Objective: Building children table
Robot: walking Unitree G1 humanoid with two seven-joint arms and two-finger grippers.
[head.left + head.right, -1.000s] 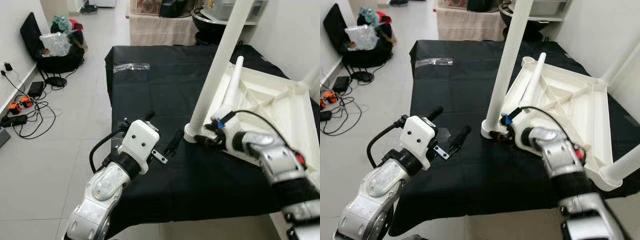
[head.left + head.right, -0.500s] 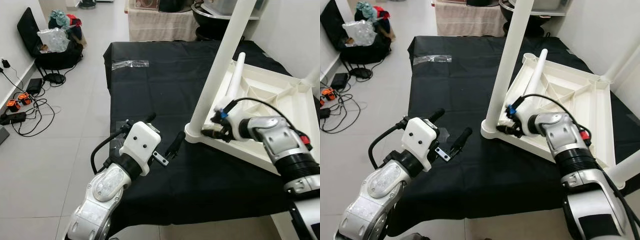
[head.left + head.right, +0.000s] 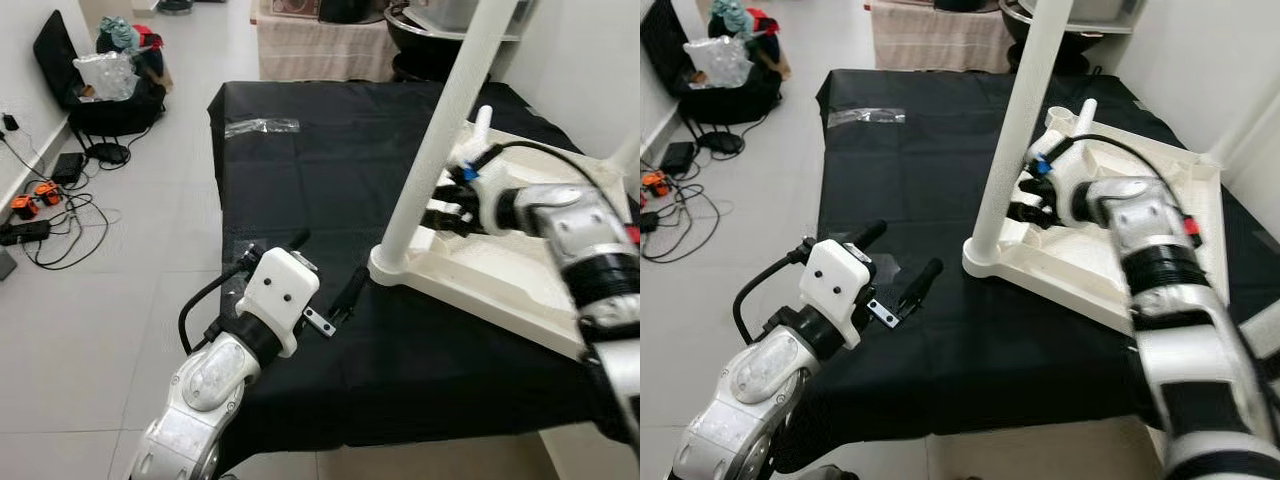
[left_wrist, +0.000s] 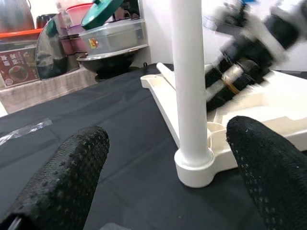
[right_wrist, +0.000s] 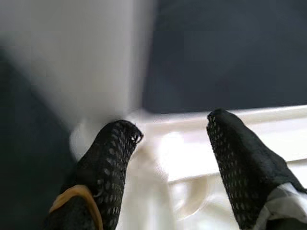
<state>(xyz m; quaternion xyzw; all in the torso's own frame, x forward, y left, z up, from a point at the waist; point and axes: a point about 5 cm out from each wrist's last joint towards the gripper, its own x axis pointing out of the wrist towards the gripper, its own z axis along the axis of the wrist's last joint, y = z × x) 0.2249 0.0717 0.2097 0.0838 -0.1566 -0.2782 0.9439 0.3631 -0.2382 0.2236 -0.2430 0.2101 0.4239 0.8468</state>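
A white children's table top (image 3: 480, 295) lies upside down on the black cloth (image 3: 320, 170). One white leg (image 3: 440, 140) stands upright in its near-left corner socket (image 4: 194, 167). A loose leg (image 3: 1083, 112) lies inside the top, partly hidden by my right arm. My right gripper (image 3: 440, 207) hovers open just right of the upright leg, above the underside ribs, holding nothing; its fingers (image 5: 110, 158) are above the white frame. My left gripper (image 3: 325, 268) stands open over the cloth, left of the leg's base, with nothing in it.
A strip of clear tape lies on the cloth's far left. Cables and power strips (image 3: 40, 200) and a black bag with clutter (image 3: 110, 90) sit on the floor to the left. Bowls and containers (image 4: 110, 38) stand behind the table.
My right gripper has lifted from the leg's base and moved back over the table top, beside the leg's shaft. The left arm has hardly moved.
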